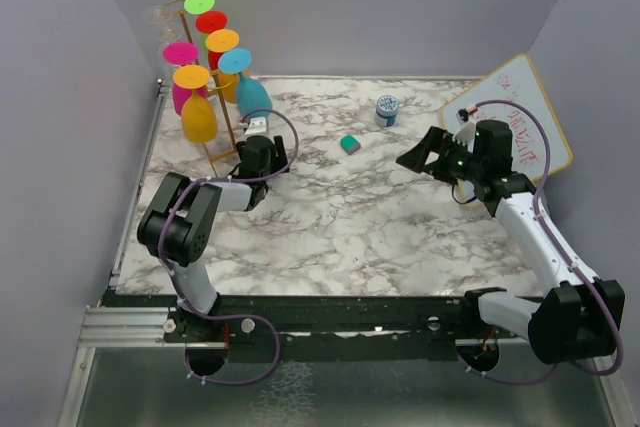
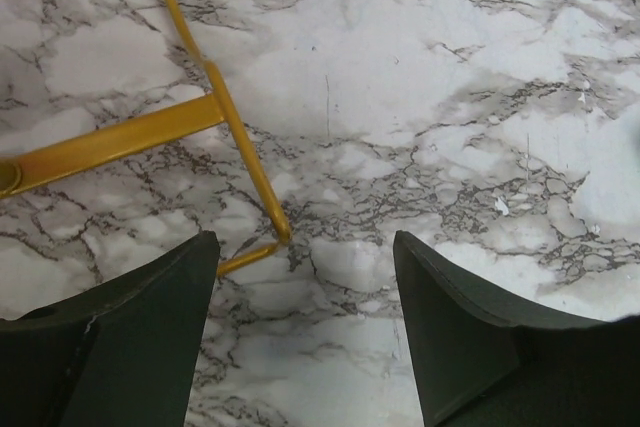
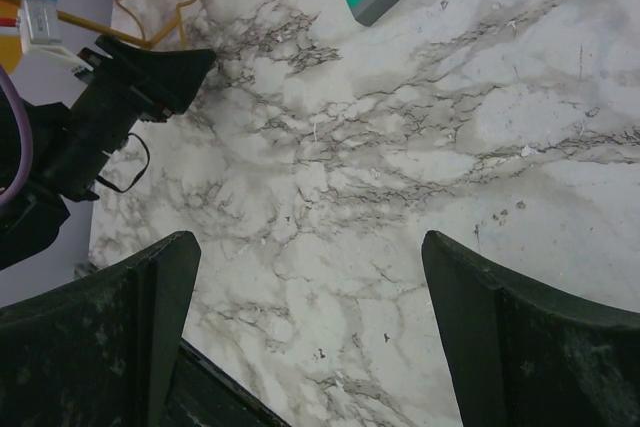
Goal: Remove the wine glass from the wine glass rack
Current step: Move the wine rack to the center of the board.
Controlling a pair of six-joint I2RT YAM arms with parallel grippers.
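Left pincer (image 2: 300,247), released and empty, low over the desk (image 2: 450,97); base of the wine glass rack (image 2: 215,112) just ahead, leftward.

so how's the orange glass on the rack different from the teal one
The orange wine glass is amber-yellow, while the teal wine glass is blue-green. In the top view the orange wine glass hangs left of the stem of the rack, and the teal wine glass hangs to its right. The orange one's foot and bowl also sit lower in that picture than the teal one's. Both hang foot up, bowl down.
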